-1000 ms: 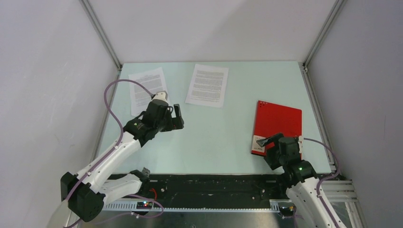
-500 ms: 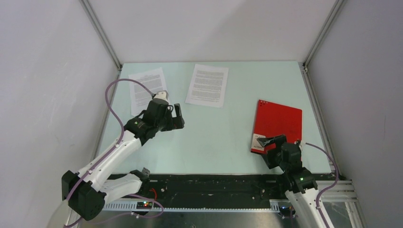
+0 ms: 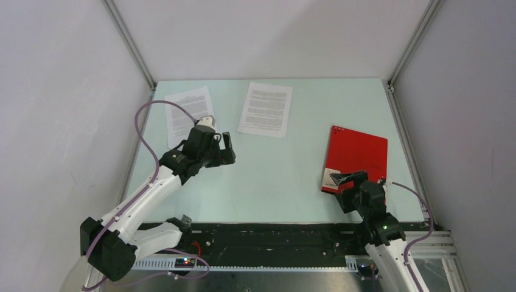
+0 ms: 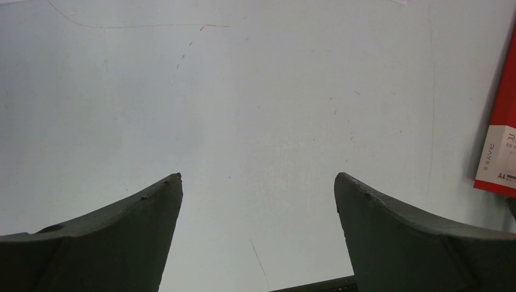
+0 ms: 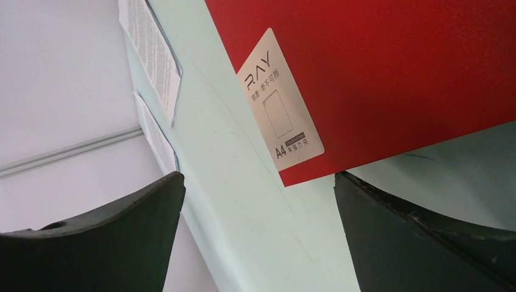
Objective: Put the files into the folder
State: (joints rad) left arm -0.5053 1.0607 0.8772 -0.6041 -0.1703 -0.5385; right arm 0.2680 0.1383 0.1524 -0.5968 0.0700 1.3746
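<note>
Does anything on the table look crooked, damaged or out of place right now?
Nothing damaged or spilled. The closed red folder lies slightly askew to the table, and the left sheet and right sheet lie tilted, outside it.

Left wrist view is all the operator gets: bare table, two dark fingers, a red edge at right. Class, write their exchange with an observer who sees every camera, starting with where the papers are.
Observer: A white printed paper sheet lies flat at the table's far left; a second sheet lies right of it, apart.
Operator: Is the red edge the folder?
Observer: Yes, a flat red rectangular folder, lying closed.
Operator: And the right gripper?
Observer: The right gripper is open at the folder's near corner, by its white label.
</note>
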